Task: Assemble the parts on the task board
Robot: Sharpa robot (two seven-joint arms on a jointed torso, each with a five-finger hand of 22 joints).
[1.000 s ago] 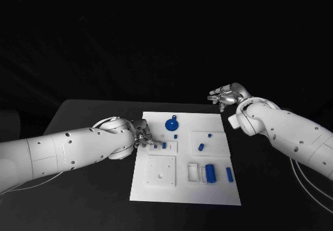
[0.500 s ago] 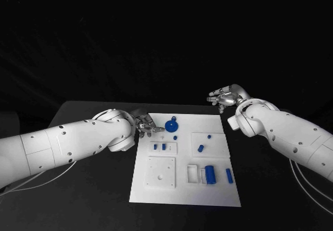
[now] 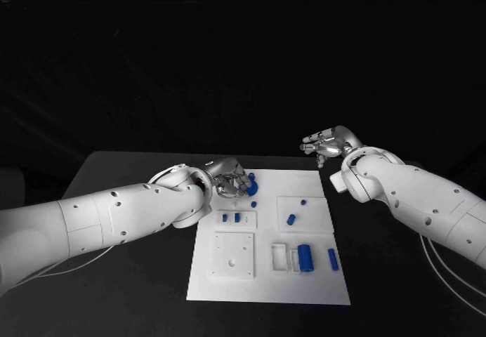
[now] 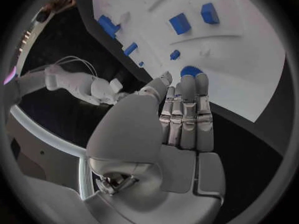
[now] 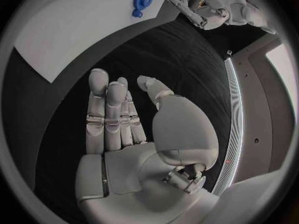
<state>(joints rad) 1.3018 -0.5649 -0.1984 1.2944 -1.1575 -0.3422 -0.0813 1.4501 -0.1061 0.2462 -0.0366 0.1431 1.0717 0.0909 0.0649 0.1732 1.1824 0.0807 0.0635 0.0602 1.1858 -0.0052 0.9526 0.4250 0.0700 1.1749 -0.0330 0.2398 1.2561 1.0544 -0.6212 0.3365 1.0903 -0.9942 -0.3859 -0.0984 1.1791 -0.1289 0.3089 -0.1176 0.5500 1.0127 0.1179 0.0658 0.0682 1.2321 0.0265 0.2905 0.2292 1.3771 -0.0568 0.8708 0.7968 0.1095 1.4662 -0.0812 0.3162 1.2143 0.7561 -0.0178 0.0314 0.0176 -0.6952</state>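
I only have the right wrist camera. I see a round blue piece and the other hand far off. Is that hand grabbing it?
Observer: No. In the left wrist view, the left hand has straight, empty fingers, with their tips close to the round blue piece.
Operator: Are there more blue pieces?
Observer: Yes. The head view shows a fat blue cylinder in the task board's near half.
Operator: Where's my hand?
Observer: The right hand hangs open beyond the board's far right corner.
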